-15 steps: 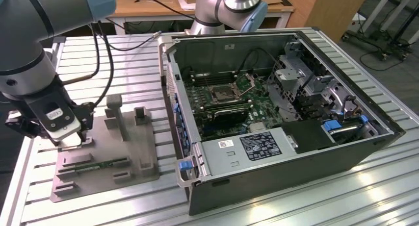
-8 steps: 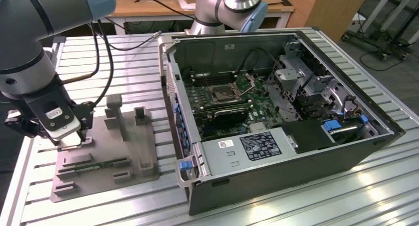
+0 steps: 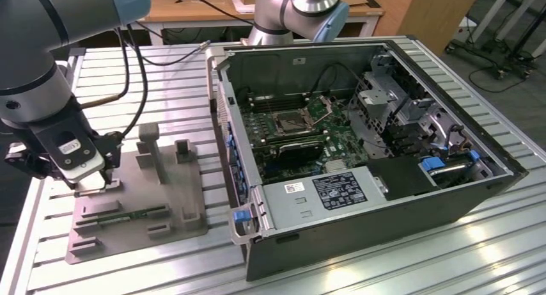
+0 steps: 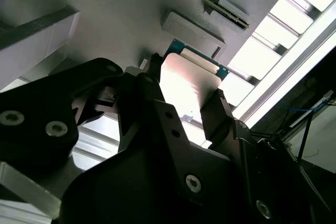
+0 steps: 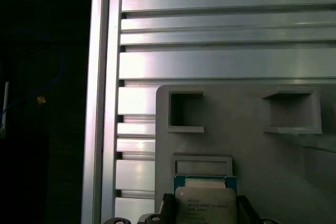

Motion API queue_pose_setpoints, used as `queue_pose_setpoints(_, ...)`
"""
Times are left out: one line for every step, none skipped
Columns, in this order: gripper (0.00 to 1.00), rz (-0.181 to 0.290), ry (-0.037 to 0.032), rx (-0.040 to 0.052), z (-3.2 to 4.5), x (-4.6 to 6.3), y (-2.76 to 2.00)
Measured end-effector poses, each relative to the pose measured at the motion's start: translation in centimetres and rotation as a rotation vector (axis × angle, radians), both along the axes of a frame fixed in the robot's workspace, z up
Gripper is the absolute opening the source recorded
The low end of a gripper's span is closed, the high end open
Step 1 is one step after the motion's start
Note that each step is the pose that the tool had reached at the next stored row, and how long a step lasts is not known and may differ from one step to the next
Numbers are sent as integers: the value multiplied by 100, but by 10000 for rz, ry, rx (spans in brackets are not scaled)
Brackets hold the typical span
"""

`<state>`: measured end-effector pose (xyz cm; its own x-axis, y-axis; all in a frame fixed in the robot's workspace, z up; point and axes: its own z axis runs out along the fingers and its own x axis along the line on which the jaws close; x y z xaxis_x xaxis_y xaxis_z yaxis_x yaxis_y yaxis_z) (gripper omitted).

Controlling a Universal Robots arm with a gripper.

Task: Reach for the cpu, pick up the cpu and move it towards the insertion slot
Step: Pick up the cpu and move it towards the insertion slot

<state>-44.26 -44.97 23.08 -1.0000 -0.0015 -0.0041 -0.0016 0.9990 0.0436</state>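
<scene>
**Item: my claw** (image 3: 91, 182). It sits low over the grey tray (image 3: 162, 205), at the exterior view's left and well apart from the case (image 3: 358, 237).

**State.** Closed on the cpu (image 5: 205, 206), by my reading. In both wrist views my two fingers (image 4: 153, 77) stand one at each of two opposite edges of the chip, with no gap I can make out. The chip lies flat between them, lid up. I cannot tell whether it rests in its seat on the tray or hangs just clear of it.

**Item: cpu.** Square, so it has no long axis to record. Silvery lid, with a green rim showing on the edge that faces away from my palm. It is centred between the fingers and not skewed.

**Item: slot** (image 3: 290, 123). Square socket on the green board inside the open case, its metal plate hinged up.

**Governing relation.** The slot lies toward the exterior view's right of my claw. The near wall of the case stands between the two, with the tray's upright posts on my side of that wall.

**Progress, as judged.** Reach complete, grasp made or all but made, carry toward the slot not yet evident.
</scene>
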Motion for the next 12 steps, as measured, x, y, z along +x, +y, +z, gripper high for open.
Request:
queue_pose_setpoints(54, 0, 0, 0, 2, 0, 0)
queue_pose_setpoints(54, 0, 1, 0, 6, 0, 0)
queue_pose_setpoints(54, 0, 0, 0, 8, 0, 0)
queue_pose_setpoints(54, 0, 0, 0, 10, 0, 0)
queue_pose_setpoints(54, 0, 0, 0, 13, 0, 0)
queue_pose_setpoints(54, 0, 1, 0, 16, 0, 0)
queue_pose_setpoints(54, 0, 0, 0, 18, 0, 0)
queue_pose_setpoints(54, 0, 1, 0, 20, 0, 0)
queue_pose_setpoints(54, 0, 0, 0, 22, 0, 0)
queue_pose_setpoints(54, 0, 1, -1, 25, 0, 0)
queue_pose_setpoints(54, 0, 0, 0, 27, 0, 0)
queue_pose_setpoints(54, 0, 0, 0, 30, 0, 0)
